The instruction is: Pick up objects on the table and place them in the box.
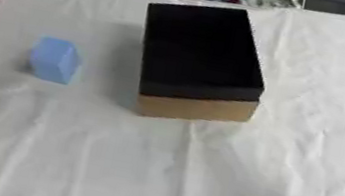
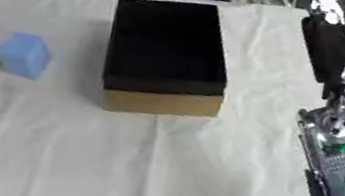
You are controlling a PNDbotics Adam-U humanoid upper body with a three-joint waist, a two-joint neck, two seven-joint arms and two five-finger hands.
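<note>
Nearest the camera, white cloth (image 1: 155,168) covers the desk, the blue block (image 1: 56,59) sits untouched left of the box (image 1: 200,59), whose interior looks dark, and the right robot hand's (image 2: 331,47) grip cannot be told.

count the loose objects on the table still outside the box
1: a light blue block on the white cloth, to the left of the box and apart from it. The box's dark inside could hide others; I cannot tell.
</note>
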